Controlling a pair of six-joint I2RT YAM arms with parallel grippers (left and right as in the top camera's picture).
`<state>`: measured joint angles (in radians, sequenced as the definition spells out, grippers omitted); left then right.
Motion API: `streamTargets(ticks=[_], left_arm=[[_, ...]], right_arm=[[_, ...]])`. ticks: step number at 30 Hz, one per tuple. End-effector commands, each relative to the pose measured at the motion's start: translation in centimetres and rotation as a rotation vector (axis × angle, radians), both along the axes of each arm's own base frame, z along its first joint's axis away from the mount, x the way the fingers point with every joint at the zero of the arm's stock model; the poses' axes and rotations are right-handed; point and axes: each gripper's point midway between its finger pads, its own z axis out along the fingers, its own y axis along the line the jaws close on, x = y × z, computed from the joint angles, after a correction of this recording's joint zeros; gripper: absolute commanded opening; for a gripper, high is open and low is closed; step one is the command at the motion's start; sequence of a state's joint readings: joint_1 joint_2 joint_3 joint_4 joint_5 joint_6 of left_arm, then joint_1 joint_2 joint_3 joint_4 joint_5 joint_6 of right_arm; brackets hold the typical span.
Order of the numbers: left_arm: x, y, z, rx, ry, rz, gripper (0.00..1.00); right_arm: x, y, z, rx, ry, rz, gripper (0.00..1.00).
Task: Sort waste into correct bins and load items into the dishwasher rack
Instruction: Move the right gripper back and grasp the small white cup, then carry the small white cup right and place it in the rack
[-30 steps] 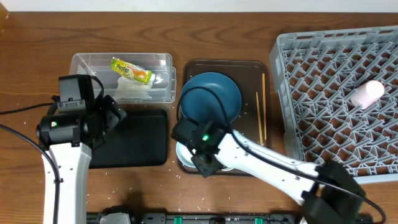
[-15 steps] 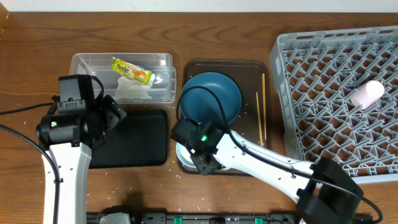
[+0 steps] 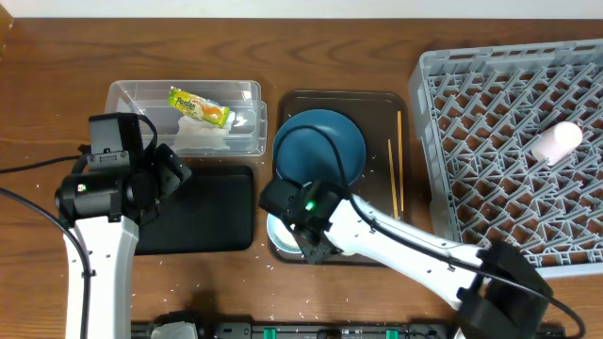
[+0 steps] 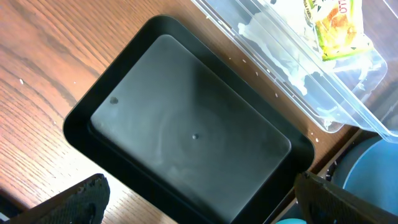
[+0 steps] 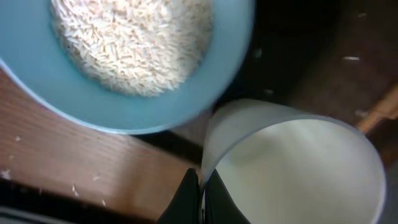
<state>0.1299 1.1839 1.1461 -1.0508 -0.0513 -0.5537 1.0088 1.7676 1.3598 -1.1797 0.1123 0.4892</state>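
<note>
White cup rim, seemingly between jaws

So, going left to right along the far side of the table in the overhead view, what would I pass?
Clear plastic tub → blue plate → wooden chopsticks → grey dishwasher rack.

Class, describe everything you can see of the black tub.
The black tub is shallow and rectangular with rounded corners and a raised rim, seemingly matte plastic. It lies flat on the wooden table, empty but for a couple of tiny specks, close beside the clear tub; whether they touch is unclear.
</note>
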Motion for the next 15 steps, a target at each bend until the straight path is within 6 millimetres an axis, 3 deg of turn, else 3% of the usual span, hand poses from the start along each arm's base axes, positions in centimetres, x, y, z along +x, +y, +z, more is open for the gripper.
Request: streamTargets(ticks=[1, 5, 8, 12, 15], left_arm=[[0.2, 0.2, 0.5, 0.002, -0.010, 0.007, 0.98], [0.2, 0.2, 0.5, 0.002, -0.010, 0.007, 0.98], [0.2, 0.2, 0.5, 0.002, -0.010, 0.007, 0.98], [0.2, 0.2, 0.5, 0.002, -0.010, 0.007, 0.98], [0.2, 0.2, 0.5, 0.002, -0.010, 0.007, 0.98]], right_arm=[[5.2, -1.5, 7.7, 0.065, -0.249, -0.087, 0.01], [10.2, -6.1, 15.7, 0.140, -0.471, -0.212, 0.00], [12.9, -10.2, 20.2, 0.237, -0.583, -0.302, 0.01], [15.6, -15.3, 23.5, 0.372, -0.656, -0.343, 0.01], [17.6, -19.1, 24.1, 0.448, -0.665, -0.305, 0.01]])
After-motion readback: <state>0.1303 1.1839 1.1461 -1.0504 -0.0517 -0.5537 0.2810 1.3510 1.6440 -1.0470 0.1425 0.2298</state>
